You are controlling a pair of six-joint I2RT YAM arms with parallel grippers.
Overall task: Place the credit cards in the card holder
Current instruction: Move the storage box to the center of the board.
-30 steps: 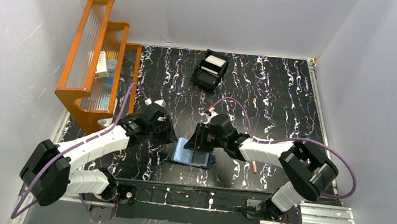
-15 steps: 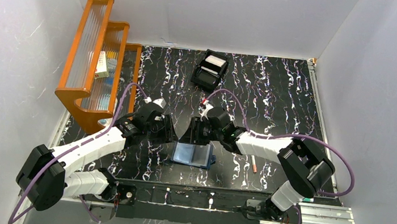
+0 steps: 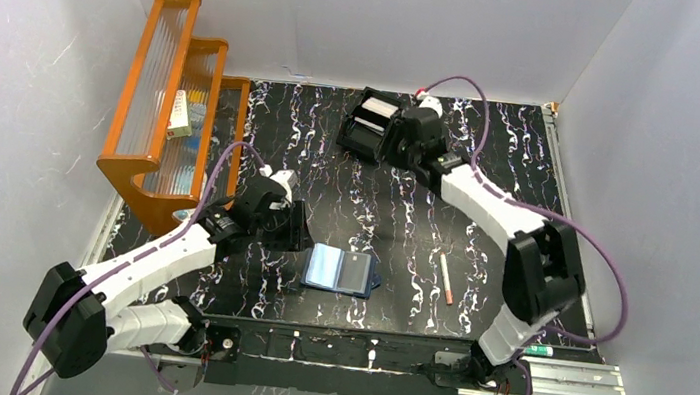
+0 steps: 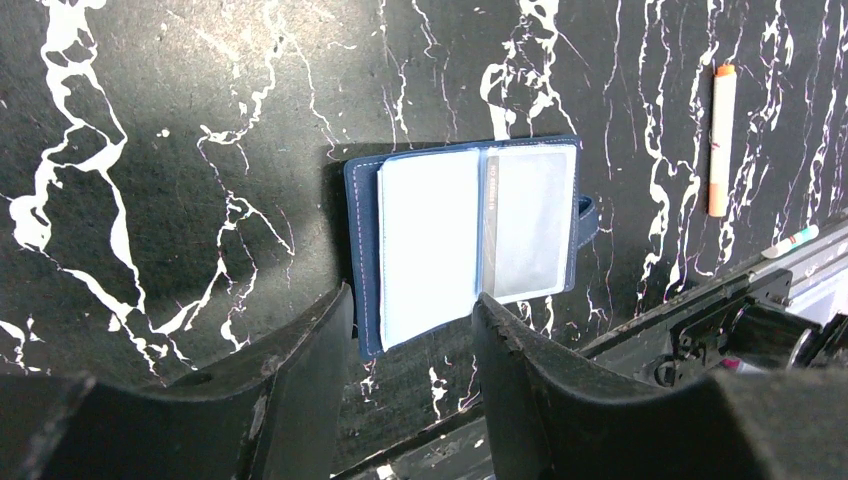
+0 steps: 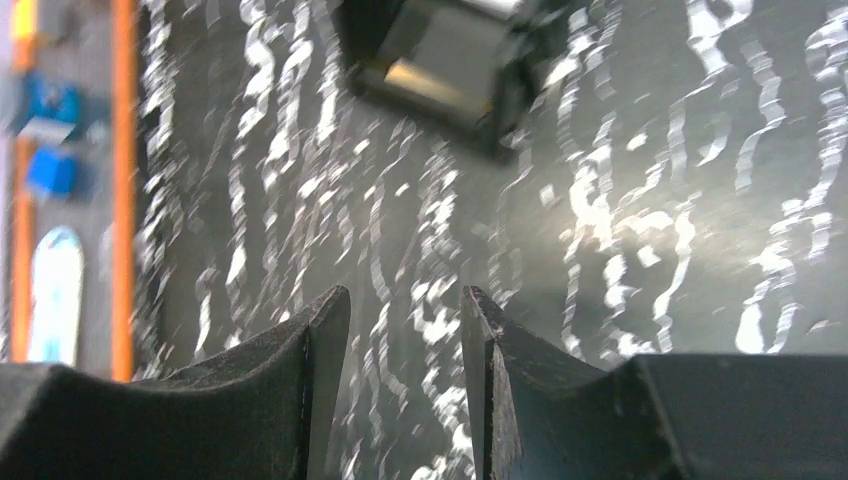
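Table [image 3: 490,174]: black, white marble veining. Card holder [image 4: 360,250]: navy outside, pale blue lining. Card [image 4: 530,220] in it: grey, dark stripe along one edge. Stick [image 4: 722,130]: white, orange tip. Rack [image 3: 169,34]: orange wood, clear ribbed panels. Box [image 3: 353,138]: black. Arm links [image 3: 151,269]: white, black joints.

White walls [image 3: 368,18] enclose a black white-veined table [image 3: 346,197], an orange rack [image 3: 161,104] at left.

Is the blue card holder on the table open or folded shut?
Open. The card holder lies spread flat, both pale inner halves facing up, with a grey card in one half.
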